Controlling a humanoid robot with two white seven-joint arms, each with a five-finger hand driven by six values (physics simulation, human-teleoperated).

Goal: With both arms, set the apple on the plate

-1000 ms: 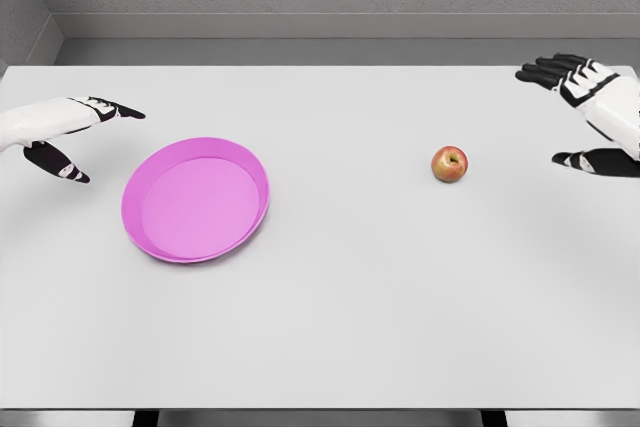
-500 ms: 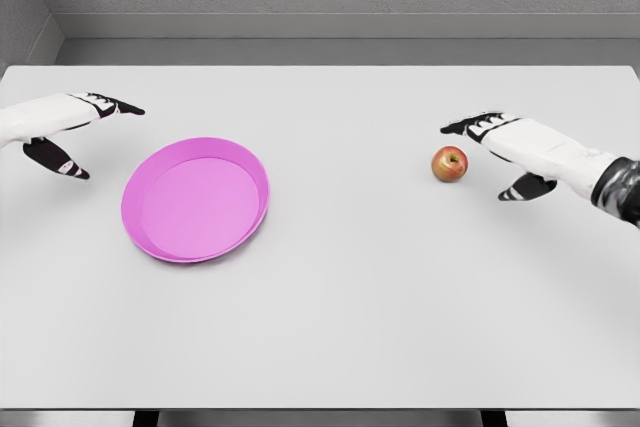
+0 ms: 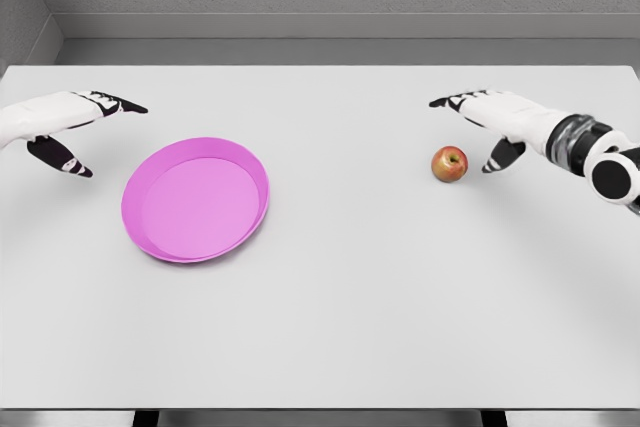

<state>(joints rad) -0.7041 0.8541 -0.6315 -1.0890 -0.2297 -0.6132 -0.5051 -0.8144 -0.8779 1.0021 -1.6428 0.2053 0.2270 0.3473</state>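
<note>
The right robot hand (image 3: 487, 119) hovers with fingers spread just above and right of the apple (image 3: 450, 163), not touching it. The apple sits on the desk (image 3: 350, 297), well apart from the pink plate (image 3: 147, 235) at left, which holds nothing. The left robot hand (image 3: 62, 124) stays open beyond it.

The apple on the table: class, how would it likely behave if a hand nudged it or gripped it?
The apple looks round and sits free on the flat table, so a nudge would probably roll it. Its smooth, glossy skin may slip between fingers. The open right hand hovers beside it, not touching.
</note>
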